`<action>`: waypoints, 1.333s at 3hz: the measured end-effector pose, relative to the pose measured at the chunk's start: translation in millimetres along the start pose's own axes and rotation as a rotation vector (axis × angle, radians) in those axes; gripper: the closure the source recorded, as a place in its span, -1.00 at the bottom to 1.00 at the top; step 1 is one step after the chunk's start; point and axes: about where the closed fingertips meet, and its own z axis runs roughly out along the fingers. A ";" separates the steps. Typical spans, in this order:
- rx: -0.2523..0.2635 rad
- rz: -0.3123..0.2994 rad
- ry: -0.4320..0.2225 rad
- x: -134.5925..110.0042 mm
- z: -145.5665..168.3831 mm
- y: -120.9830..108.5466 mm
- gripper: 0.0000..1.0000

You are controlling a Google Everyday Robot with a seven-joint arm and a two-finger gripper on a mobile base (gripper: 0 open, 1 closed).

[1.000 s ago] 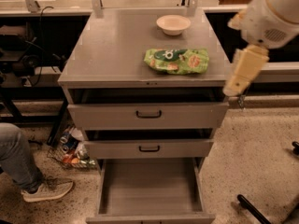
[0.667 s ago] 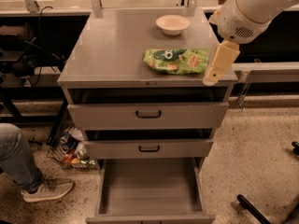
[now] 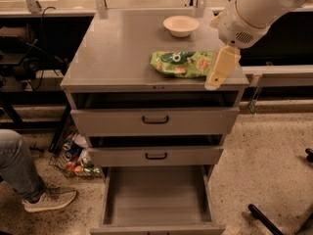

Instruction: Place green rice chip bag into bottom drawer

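Observation:
The green rice chip bag lies flat on the grey cabinet top, near its front right. My gripper hangs from the white arm at the upper right, its tan fingers pointing down just right of the bag, over the bag's right end and the cabinet's front edge. The bottom drawer is pulled out wide below, with a bare grey floor. Nothing is in the gripper.
A white bowl sits at the back of the cabinet top. Two upper drawers with black handles are slightly ajar. A person's leg and shoe are at the lower left. A basket of items sits on the floor beside the cabinet.
The arm and gripper have moved left and nearer the bag, from beyond the cabinet's right edge to the bag's right end. The bag and drawers have not moved.

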 end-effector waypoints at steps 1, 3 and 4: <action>0.000 -0.022 -0.024 -15.2 40.0 -24.6 -1.00; -0.004 -0.010 -0.061 -37.7 115.2 -71.1 -1.00; -0.022 0.014 -0.056 -39.3 140.7 -80.5 -1.00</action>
